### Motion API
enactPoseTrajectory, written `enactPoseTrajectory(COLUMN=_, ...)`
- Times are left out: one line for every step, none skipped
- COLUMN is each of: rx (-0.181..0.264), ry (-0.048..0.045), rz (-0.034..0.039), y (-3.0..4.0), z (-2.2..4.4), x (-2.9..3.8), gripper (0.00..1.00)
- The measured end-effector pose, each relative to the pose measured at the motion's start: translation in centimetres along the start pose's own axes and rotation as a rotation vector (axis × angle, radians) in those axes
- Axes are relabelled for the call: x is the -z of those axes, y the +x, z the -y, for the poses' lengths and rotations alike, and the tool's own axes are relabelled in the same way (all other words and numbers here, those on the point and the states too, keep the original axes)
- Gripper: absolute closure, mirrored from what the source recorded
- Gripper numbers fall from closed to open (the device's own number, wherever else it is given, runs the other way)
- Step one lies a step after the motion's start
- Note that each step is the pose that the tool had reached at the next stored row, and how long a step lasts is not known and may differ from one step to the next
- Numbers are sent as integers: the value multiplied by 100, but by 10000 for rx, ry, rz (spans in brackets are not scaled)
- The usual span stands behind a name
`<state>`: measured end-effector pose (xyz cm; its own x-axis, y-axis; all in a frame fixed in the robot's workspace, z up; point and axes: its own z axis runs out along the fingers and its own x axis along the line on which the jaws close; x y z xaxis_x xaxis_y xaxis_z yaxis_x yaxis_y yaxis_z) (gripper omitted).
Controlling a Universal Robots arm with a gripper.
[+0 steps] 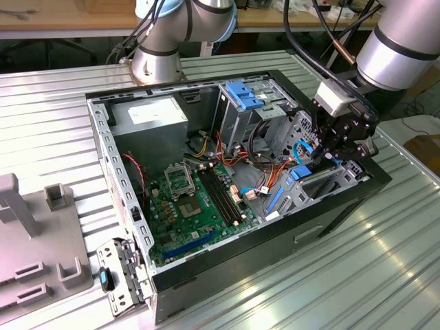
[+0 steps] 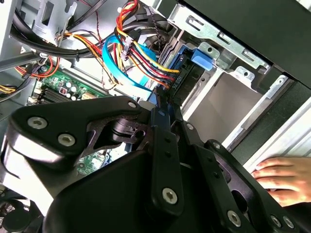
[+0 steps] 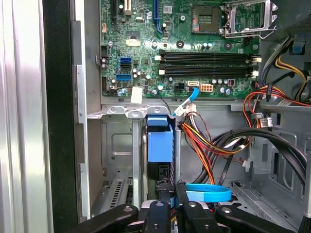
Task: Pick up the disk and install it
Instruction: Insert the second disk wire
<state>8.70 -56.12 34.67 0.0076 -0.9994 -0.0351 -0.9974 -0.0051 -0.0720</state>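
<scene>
Your tool sits clenched on the disk, standing on edge in the open computer case on the bench.

– What does the robot itself look like?

– The arm is a thick tube of pale silver-grey metal with a dark band ringing it. A second set of joints at the back has the same silver shells, with light blue caps.

– Any cables?

– Yes, black cables loop beside the arm. Near the wrist sits a small pale grey box.

– And the gripper?

– The gripper is matt black, built of flat linked bars. In the second wrist view its links are broad, rounded plates studded with silver screw heads. In the first wrist view, black bars carry the same bright screws.
</scene>
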Motion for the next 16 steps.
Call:
enactPoseTrajectory(rx=0, ry=0, rz=1, y=0, z=0, x=0, gripper=84)
enactPoseTrajectory(rx=0, ry=0, rz=4, y=0, z=0, x=0, gripper=84)
enactPoseTrajectory(rx=-1, ry=0, rz=8, y=3, z=0, x=0, gripper=84)
enactPoseTrajectory(rx=-1, ry=0, rz=12, y=6, z=-1, x=0, gripper=84)
enactPoseTrajectory(rx=-2, ry=0, rz=15, y=7, z=-1, x=-1, gripper=84)
enactPoseTrajectory(rx=-2, ry=0, rz=19, y=9, z=0, x=-2, gripper=84)
enactPoseTrajectory(rx=-2, ry=0, rz=24, y=10, z=0, x=-4, gripper=84)
enactPoseTrajectory(rx=-2, ry=0, rz=31, y=10, z=0, x=-8, gripper=84)
enactPoseTrajectory(rx=-4, ry=0, rz=45, y=11, z=-1, x=-14, gripper=84)
enactPoseTrajectory(rx=-5, ry=-1, rz=63, y=11, z=-2, x=-25, gripper=84)
enactPoseTrajectory(rx=-7, ry=-1, rz=78, y=11, z=-3, x=-34, gripper=84)
enactPoseTrajectory(rx=-7, ry=-1, rz=85, y=11, z=-3, x=-38, gripper=84)
enactPoseTrajectory(rx=-8, ry=1, rz=108, y=12, z=-3, x=-44, gripper=84)
enactPoseTrajectory(rx=-8, ry=-1, rz=111, y=11, z=-3, x=-43, gripper=84)
enactPoseTrajectory(rx=-9, ry=-1, rz=120, y=11, z=-2, x=-30, gripper=84)
enactPoseTrajectory(rx=-9, ry=-1, rz=125, y=10, z=0, x=-7, gripper=84)
